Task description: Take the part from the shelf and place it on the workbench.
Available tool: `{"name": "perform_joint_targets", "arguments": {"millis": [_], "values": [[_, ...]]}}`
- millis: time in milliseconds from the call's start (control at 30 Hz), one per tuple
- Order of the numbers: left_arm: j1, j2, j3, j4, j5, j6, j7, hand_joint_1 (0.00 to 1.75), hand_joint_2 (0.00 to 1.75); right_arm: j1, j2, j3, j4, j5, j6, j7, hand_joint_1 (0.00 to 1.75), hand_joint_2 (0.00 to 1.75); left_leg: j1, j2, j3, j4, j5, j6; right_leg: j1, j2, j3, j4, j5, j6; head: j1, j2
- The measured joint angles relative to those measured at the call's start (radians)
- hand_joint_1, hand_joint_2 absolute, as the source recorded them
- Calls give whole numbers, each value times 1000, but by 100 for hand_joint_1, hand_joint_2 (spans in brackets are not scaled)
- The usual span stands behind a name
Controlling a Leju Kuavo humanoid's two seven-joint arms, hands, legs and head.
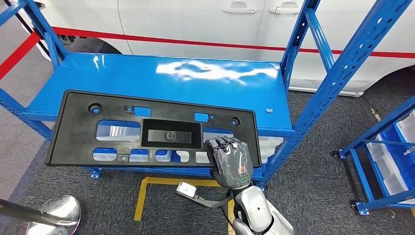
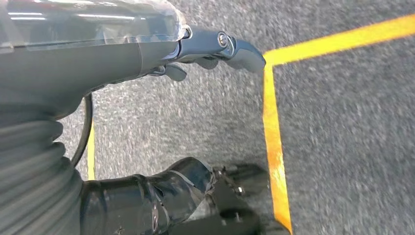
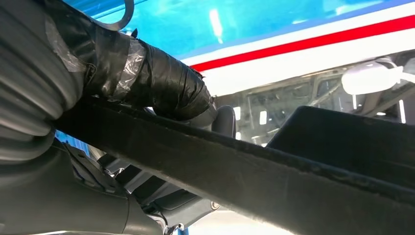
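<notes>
The right robot hand [image 1: 231,160] grasps the near edge of the part [image 1: 151,129] at its right end: fingers [image 1: 226,145] lie over the top face, and in the right wrist view the tape-wrapped thumb [image 3: 161,83] bears on one face of the part's edge [image 3: 235,166] while darker fingers sit on the opposite face. The part is a long, flat, matte black plastic panel, roughly rectangular with slanted short ends. To the left of the right robot hand it carries a recessed rectangular pocket at its centre, a row of rounded rectangular cut-outs along the near edge, larger windows beside the pocket, and small round holes near the far corners. It is held up off the glossy blue shelf [image 1: 161,73], its near edge out past the shelf front. Beyond the shelf stands a white car [image 1: 195,19] with a red barrier belt stretched in front of it. The left robot hand [image 2: 147,54] hangs over grey carpet [image 2: 342,122] crossed by yellow tape [image 2: 274,142], fingers extended, grasping nothing.
</notes>
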Motion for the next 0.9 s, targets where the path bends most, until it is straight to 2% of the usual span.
{"name": "perform_joint_targets", "arguments": {"millis": [33,67,100,167,200,233,267,367,400,500,533,567,600,667,700,733,767,800,867,900], "values": [[0,0,0,0,0,0,0,0,175,1,0,-1,0,2,-1,0,175,175,2,2,-2,-4,8,8,0,1,-4,6,-6,5,0,0],[0,0,0,0,0,0,0,0,175,1,0,-2,-1,4,-3,0,175,175,5,4,-6,-9,17,16,0,3,-13,26,-26,10,1,0],[-1,-1,0,0,0,0,-1,0,175,2,0,-4,-1,5,-5,0,175,175,7,5,-13,-12,25,23,-1,4,-31,68,-61,13,1,0],[-2,0,0,0,0,0,-1,0,175,5,0,-5,-2,7,-10,0,175,175,5,7,-31,-10,37,29,-3,5,-78,197,-141,18,2,0],[-1,0,0,0,0,0,-1,0,175,7,0,-5,-2,7,-12,1,175,175,5,7,-41,-7,42,28,-4,4,-95,252,-166,20,2,0],[0,0,0,0,0,0,-1,0,175,10,0,-6,-2,8,-12,2,175,175,4,7,-50,-4,46,27,-5,4,-97,275,-172,21,2,0],[0,0,0,0,0,0,-1,0,175,12,0,-6,-2,8,-13,3,175,175,4,7,-59,1,49,26,-6,4,-77,257,-159,21,2,0],[0,-2,0,0,0,1,-1,0,175,13,0,-10,-3,7,-13,4,175,175,3,6,-78,16,56,17,-6,4,45,61,-94,12,2,0],[0,-3,0,0,0,1,-1,0,175,13,1,-11,-3,6,-13,4,175,175,2,6,-82,19,59,12,-4,4,68,18,-83,8,2,0],[0,-3,0,0,1,1,-1,0,175,14,3,-15,-4,-3,-14,4,175,175,0,6,-87,17,72,-8,1,6,65,3,-69,-6,2,0],[0,-3,0,0,1,1,-1,0,175,15,4,-16,-4,-6,-14,4,175,175,1,5,-91,20,68,-14,-1,4,62,0,-62,-13,2,0],[0,-4,0,0,1,2,-1,0,175,15,5,-17,-4,-10,-14,3,175,175,2,4,-99,35,52,-20,-4,3,57,-5,-54,-20,1,0],[0,-4,0,0,1,2,-1,0,175,15,6,-18,-4,-15,-14,3,175,175,3,3,-112,66,25,-25,-7,2,51,-9,-45,-28,1,0],[1,-4,0,0,1,2,-1,0,175,16,9,-19,-5,-27,-14,-1,175,175,5,3,-157,191,-62,-33,-6,0,32,-9,-30,-36,0,0],[1,-4,0,0,1,2,-1,0,175,17,9,-19,-5,-32,-14,-3,175,175,6,3,-175,253,-94,-36,-5,-1,23,-9,-23,-36,0,0],[2,-4,0,0,1,2,-1,0,175,18,10,-19,-5,-36,-14,-5,175,175,6,3,-180,292,-111,-38,-4,-1,12,-7,-16,-36,0,0],[2,-4,0,0,1,2,-1,0,175,20,10,-19,-5,-40,-14,-8,175,175,6,4,-164,285,-106,-38,-3,-1,4,-6,-10,-34,0,0],[2,-4,0,0,1,2,-1,0,175,22,10,-20,-5,-43,-14,-10,175,175,6,4,-128,238,-85,-37,-3,-1,-4,-4,-5,-32,0,0],[1,-4,0,0,2,3,-1,0,175,23,10,-21,-8,-48,-15,-13,175,175,5,3,-32,89,-41,-29,-1,0,-15,0,4,-26,0,0],[-1,-4,0,0,2,4,-2,0,175,23,11,-22,-10,-50,-15,-13,175,175,2,2,-1,34,-27,-23,0,0,-18,2,9,-21,0,0]]}}
